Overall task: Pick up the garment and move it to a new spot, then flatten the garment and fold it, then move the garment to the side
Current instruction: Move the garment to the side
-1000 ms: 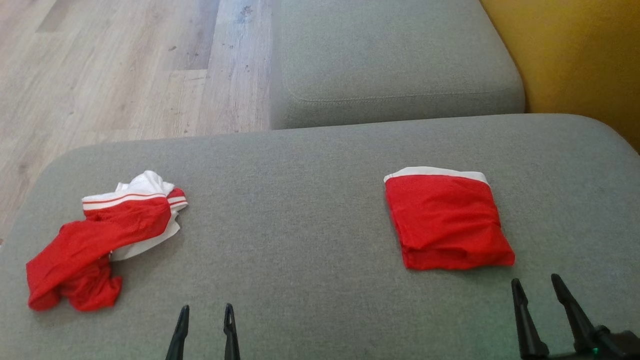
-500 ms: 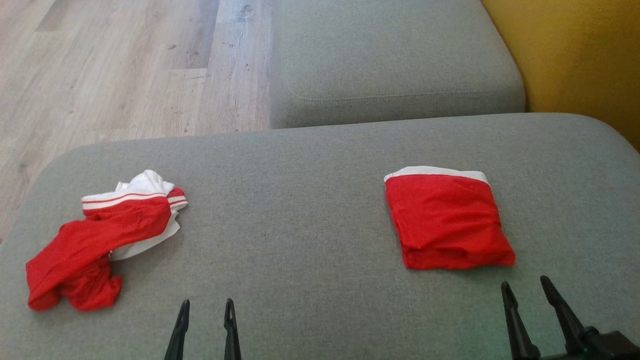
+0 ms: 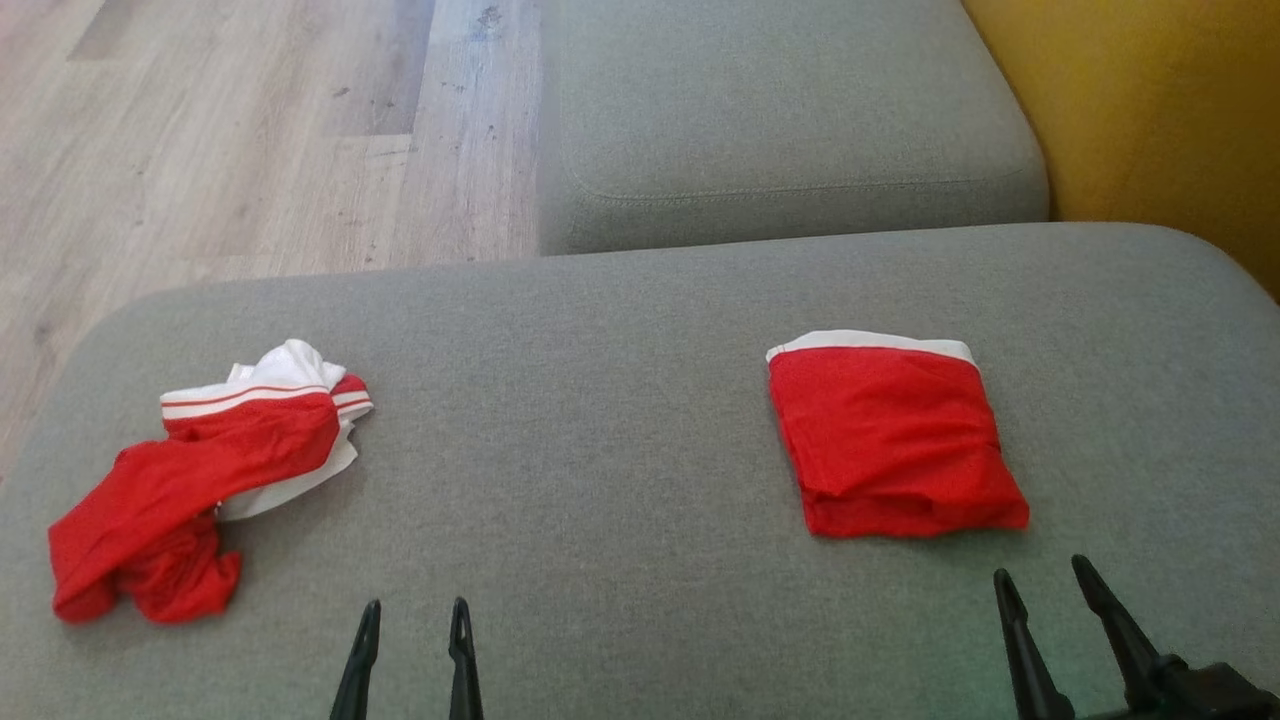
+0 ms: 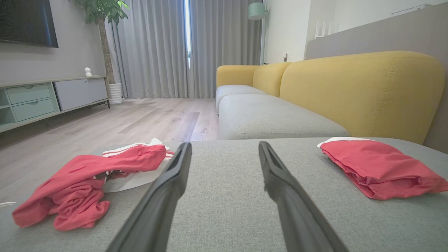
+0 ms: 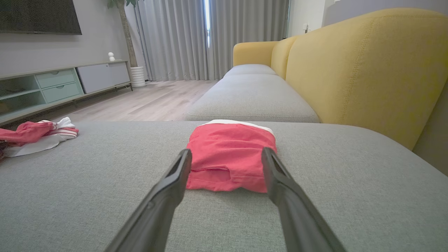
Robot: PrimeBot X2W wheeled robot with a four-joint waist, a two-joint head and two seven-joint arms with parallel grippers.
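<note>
Left tool [image 3: 415, 605] and right tool [image 3: 1040, 570] hover empty, fingers apart, over the grey cushion [image 3: 600, 400], folded garment [image 3: 895, 440] just beyond the right one, crumpled garment [image 3: 190, 480] far left

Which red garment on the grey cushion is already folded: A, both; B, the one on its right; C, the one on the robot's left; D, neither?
B: the right garment lies as a neat square, while the left garment is bunched in a heap.
</note>
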